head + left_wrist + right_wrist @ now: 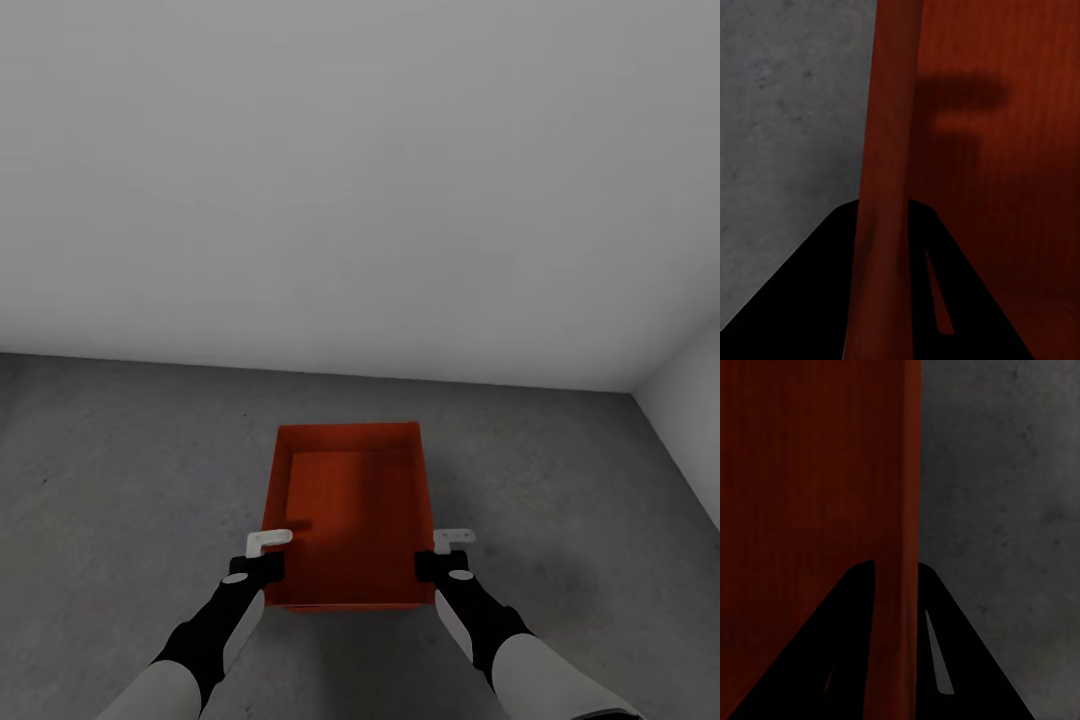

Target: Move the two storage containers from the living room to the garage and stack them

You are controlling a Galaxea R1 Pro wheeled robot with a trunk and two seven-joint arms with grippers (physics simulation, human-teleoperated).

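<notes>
One orange-red storage container [350, 510] with an open top sits low over the dark grey garage floor [130, 450], between my two arms. My left gripper [268, 545] is shut on its left side wall, near the corner closest to me. My right gripper [452, 540] is shut on the right side wall in the same way. In the left wrist view the container's wall [889, 150] runs between the black fingers [817, 285]. The right wrist view has the wall [907, 472] pinched between its fingers [967, 645]. Whether the container touches the floor I cannot tell.
A plain white wall [360, 180] stands a short way beyond the container. A second white wall [690, 400] meets it at the right, forming a corner. Bare speckled concrete [1005, 495] spreads on both sides of the container.
</notes>
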